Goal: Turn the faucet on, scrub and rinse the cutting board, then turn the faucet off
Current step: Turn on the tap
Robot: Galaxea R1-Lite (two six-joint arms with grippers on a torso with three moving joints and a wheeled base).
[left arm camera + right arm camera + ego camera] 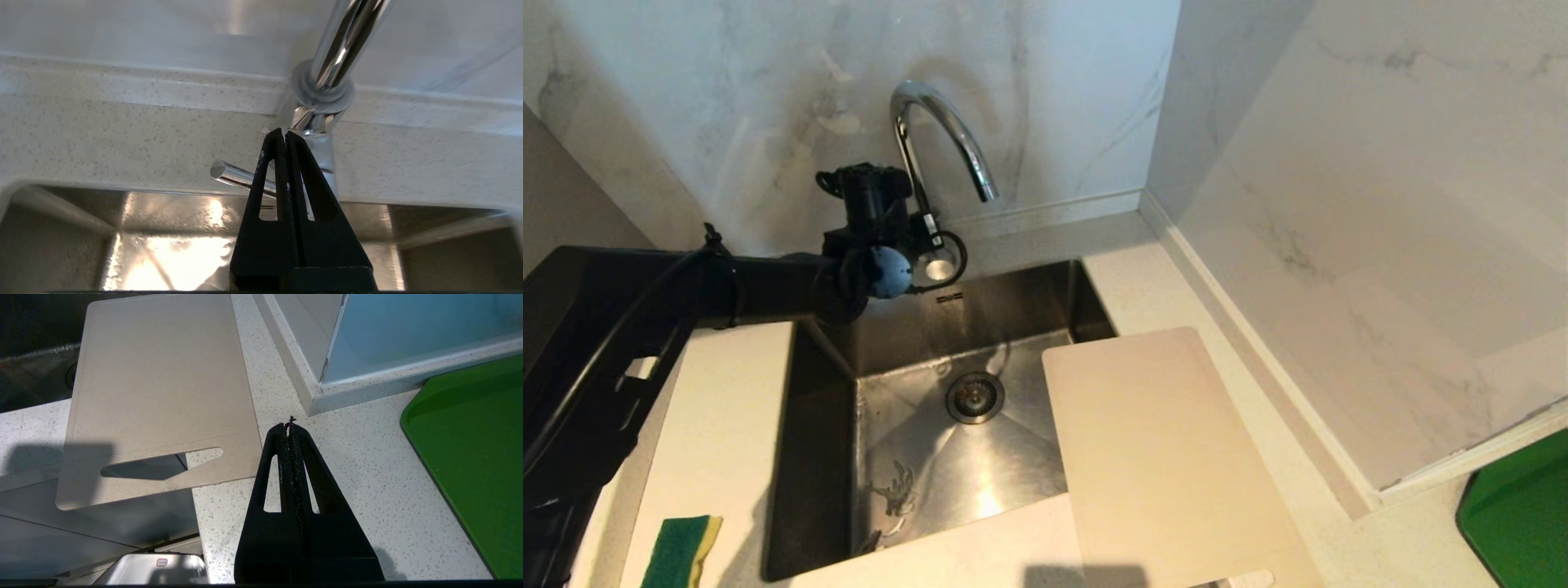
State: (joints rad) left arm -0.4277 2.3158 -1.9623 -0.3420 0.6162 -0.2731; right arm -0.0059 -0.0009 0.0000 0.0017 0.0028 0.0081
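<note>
From the head we look steeply down on the stainless steel sink (pixel 817 457) in its pale speckled countertop (pixel 727 392). Our left wrist camera sits close behind its shut fingers, facing the shiny chrome gooseneck faucet (pixel 343 45) that the head view also shows. The right wrist camera hangs above the counter, sharing with the head view the off-white plastic cutting board (pixel 163 388) and the green slab (pixel 474 449).

The right gripper (pixel 289 426) hangs over the speckled white countertop (pixel 359 465) with its black fingers pressed together. The off-white cutting board (pixel 159 388) lies just beside it, its slot-handle end jutting past the counter edge. A green slab (pixel 474 445) rests on the counter's other side.
</note>
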